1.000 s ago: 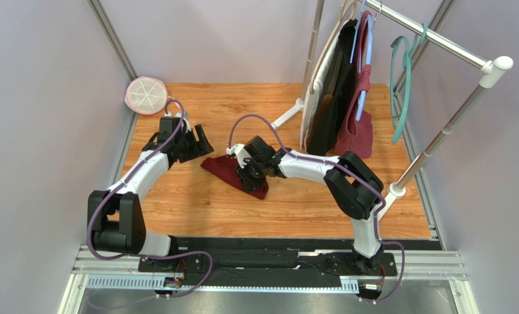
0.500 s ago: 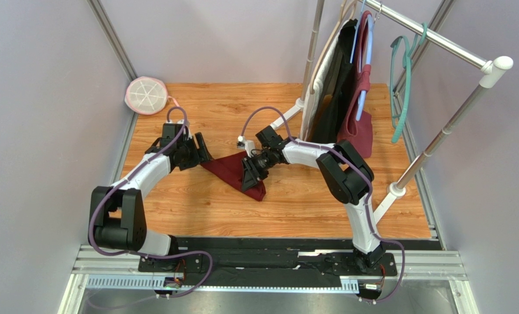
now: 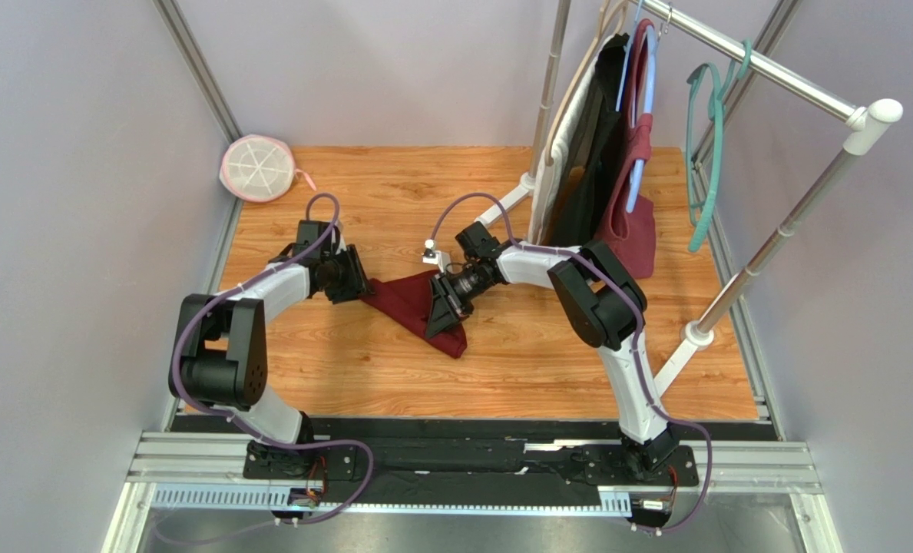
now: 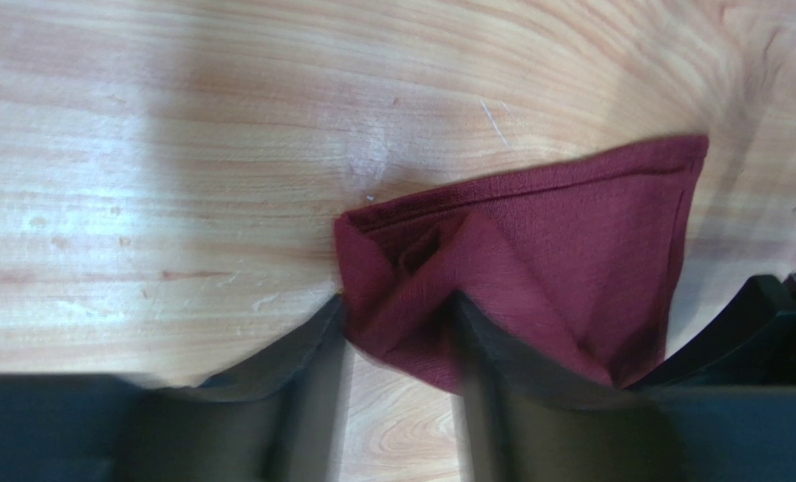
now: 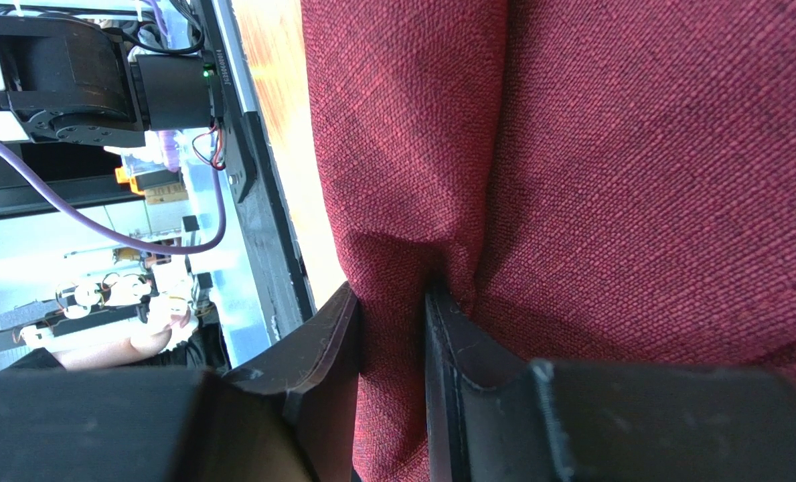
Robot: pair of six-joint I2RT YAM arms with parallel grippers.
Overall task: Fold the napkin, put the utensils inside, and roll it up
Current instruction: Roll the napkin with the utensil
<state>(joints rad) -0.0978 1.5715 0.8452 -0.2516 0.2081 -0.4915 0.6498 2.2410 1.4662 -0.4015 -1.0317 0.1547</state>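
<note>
The wooden table (image 3: 518,357) sits inside pale grey walls, and from my seat at the overhead camera I see the napkin (image 3: 405,302) lying on it a little left of centre, between the two arms. It is folded into a dark red, roughly triangular wedge, with one point toward the left arm and the broader end running toward the near right. The left gripper (image 3: 355,277) is low at the napkin's left point. Through its wrist camera I see the two dark fingers (image 4: 301,382) standing about half apart, astride that corner. The cloth rises in a small tented fold between them and touches both fingers, with bare wood showing in the gap nearer the camera; I see no firm bite there. The right gripper (image 3: 441,309) is down on the napkin's right part, reaching in from the far right. Its wrist view is filled with coarse red weave, and the jaws are drawn in narrow, pinching a ridge of the cloth between them. So the right claw has hold of the napkin while the left one only brackets it. At the far right a garment rack (image 3: 772,69) carries a black garment (image 3: 582,173), a burgundy bag (image 3: 628,236) and a teal hanger (image 3: 709,150). A round pinkish-white disc (image 3: 258,168) lies at the far left corner, well apart from the cloth
</note>
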